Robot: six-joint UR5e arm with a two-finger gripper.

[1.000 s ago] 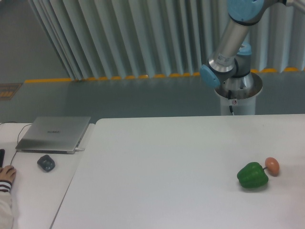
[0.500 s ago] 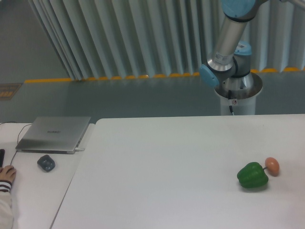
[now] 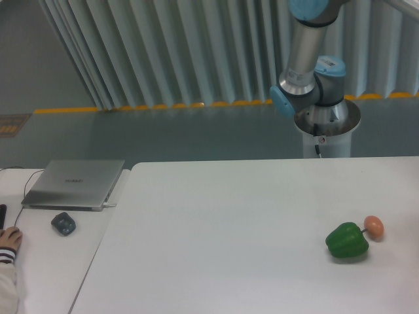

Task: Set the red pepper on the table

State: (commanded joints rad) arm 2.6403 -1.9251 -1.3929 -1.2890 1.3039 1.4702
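Basically you can't see the red pepper or the tool: both out of frame, so tool state unknown. Tabletop (image 3: 229, 216) holds only green pepper (image 3: 347, 241) w/ small orange ball (image 3: 374, 226). Placement not done.

**Even, soft light; a slightly hazy picture**

The scene is bright and flat, lit from overhead. The table (image 3: 216, 229) reads as a smooth pale surface without glare. The green pepper (image 3: 347, 241) casts only a faint, short shadow beneath it and shows a small dull highlight on top. Detail is mildly soft throughout; the curtain (image 3: 163, 52) folds and the arm (image 3: 302, 59) look a little blurred.
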